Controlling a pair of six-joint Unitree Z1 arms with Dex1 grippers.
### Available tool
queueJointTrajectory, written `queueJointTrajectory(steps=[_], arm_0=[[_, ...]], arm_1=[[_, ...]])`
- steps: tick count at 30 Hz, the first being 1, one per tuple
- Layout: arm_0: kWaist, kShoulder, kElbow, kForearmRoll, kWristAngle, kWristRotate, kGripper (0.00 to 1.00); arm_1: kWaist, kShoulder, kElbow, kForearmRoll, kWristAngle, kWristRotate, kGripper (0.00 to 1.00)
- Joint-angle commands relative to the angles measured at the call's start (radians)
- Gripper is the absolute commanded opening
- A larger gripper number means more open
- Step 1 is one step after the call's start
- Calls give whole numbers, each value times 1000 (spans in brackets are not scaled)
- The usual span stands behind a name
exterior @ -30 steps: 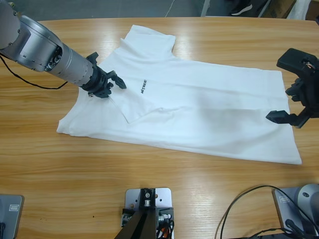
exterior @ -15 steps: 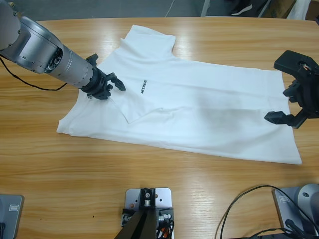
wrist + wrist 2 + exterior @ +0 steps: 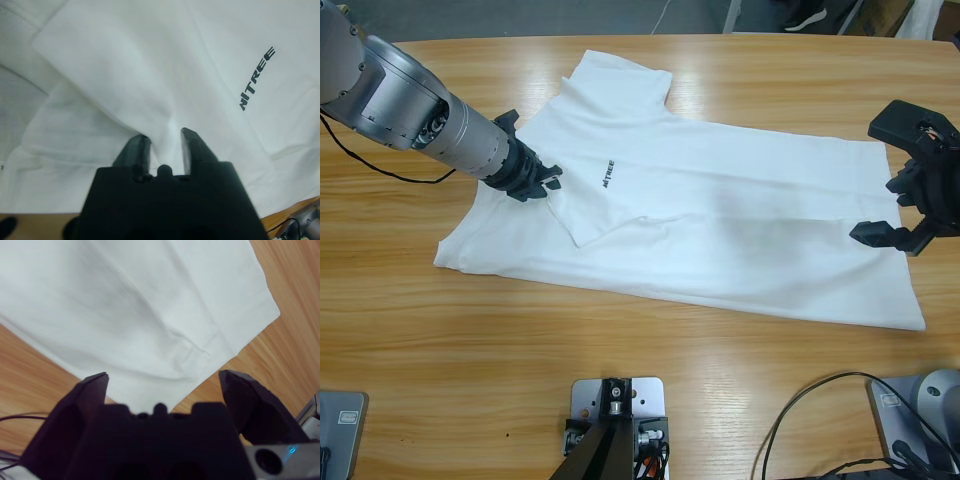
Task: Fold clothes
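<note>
We see the left gripper [image 3: 166, 145] nipped almost closed on a fold of the shirt [image 3: 720, 225], beside its logo [image 3: 608, 175]. The right gripper [image 3: 905, 215] hangs wide open, holding nothing, over the hem. The shirt lies spread on the tabletop [image 3: 640, 380]. We judge the fold is starting; next the left should draw the pinched cloth back toward the left.

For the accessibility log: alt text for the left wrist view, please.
The left hand pinches a fold of a white T-shirt between two nearly closed black jaws. A dark printed logo sits to the upper right.
</note>
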State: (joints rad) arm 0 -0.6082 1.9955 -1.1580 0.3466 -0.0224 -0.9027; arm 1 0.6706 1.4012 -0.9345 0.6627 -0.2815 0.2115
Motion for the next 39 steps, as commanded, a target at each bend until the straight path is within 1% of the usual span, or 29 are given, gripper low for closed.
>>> queueJointTrajectory(steps=[1,12,16,20,23,27,34,39], arm_0=[[-11,42,17,3,12,8,0],[-13,37,17,-8,8,8,0],[-13,-41,23,13,9,-1,0],[-13,-112,28,87,15,-15,0],[-17,-145,66,107,23,-35,0],[-50,-165,105,116,24,-62,0],[-126,-182,104,146,25,-109,0],[-133,-221,93,188,51,-114,0]], arm_1=[[-6,41,31,-8,-7,6,868],[-6,32,39,-8,-12,5,858],[-6,20,39,-8,-15,3,853],[-6,16,37,-8,-15,2,853],[-6,7,41,-8,-15,2,853],[-6,-6,49,-8,-16,3,849],[-6,-16,54,-8,-16,3,849],[-6,-19,57,-9,-16,3,849]])
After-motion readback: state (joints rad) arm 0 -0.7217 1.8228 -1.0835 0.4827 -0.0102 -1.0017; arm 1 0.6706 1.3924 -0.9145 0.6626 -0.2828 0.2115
